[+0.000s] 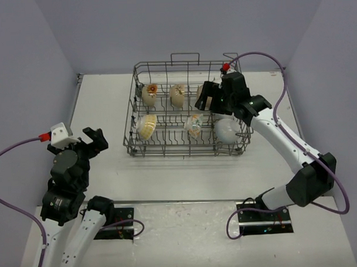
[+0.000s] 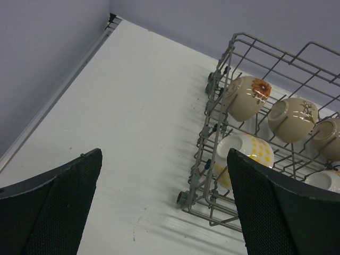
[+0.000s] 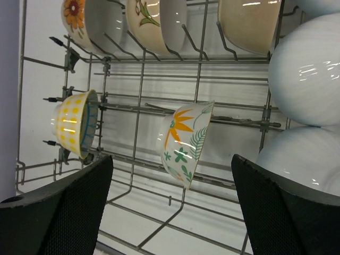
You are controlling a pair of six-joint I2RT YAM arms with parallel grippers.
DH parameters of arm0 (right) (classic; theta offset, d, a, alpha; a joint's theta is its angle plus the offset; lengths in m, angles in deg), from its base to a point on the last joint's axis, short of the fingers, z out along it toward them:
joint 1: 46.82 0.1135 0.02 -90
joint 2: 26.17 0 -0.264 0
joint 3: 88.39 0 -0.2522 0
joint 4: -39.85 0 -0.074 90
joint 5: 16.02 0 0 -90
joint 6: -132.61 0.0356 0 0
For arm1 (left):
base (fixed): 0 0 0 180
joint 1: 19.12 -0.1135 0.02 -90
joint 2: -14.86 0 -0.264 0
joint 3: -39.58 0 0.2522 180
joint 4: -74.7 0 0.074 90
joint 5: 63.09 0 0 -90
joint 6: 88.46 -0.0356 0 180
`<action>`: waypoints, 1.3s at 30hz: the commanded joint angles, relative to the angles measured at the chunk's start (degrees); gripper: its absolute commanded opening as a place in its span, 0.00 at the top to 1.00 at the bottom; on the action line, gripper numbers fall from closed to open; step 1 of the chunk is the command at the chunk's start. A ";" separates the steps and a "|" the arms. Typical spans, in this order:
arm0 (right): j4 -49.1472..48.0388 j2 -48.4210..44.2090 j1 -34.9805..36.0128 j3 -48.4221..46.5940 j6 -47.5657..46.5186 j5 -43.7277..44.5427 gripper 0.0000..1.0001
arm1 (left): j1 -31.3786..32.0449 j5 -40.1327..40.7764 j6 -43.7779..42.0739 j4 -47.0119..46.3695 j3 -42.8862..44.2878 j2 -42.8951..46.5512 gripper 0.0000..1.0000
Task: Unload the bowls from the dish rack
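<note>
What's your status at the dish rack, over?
Both open, empty: right gripper over dish rack, left gripper off to its side. Bowls racked, none out. Nothing in the way.

Seen from above, my right claw (image 1: 208, 97) covers most of a cream ceramic bowl (image 1: 199, 93) in the far row of the grey metal wire dish rack (image 1: 167, 148); its pattern cannot be told. Ahead of that claw's fingertips, three cream bowls (image 3: 154, 26) are cut by the top edge, and the plain white glossy bowls (image 3: 308, 74) to its right run off the frame. Past my left claw (image 2: 164, 154) the rack's far side is cut off, and a white bowl (image 2: 325, 180) sits half hidden behind my right-hand pad (image 2: 276, 212).
</note>
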 commanded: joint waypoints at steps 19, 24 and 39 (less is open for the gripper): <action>-10.32 7.67 0.70 9.41 4.94 -5.13 0.23 | 0.21 -1.13 -0.28 -2.64 -0.49 0.11 0.00; -11.55 8.82 0.70 10.03 5.11 -8.38 0.29 | 0.21 -1.48 -0.28 -2.64 -0.58 0.11 0.00; -18.92 9.70 -2.90 13.98 5.29 -22.35 0.43 | 0.21 -1.66 -0.37 -2.82 -0.49 0.46 0.00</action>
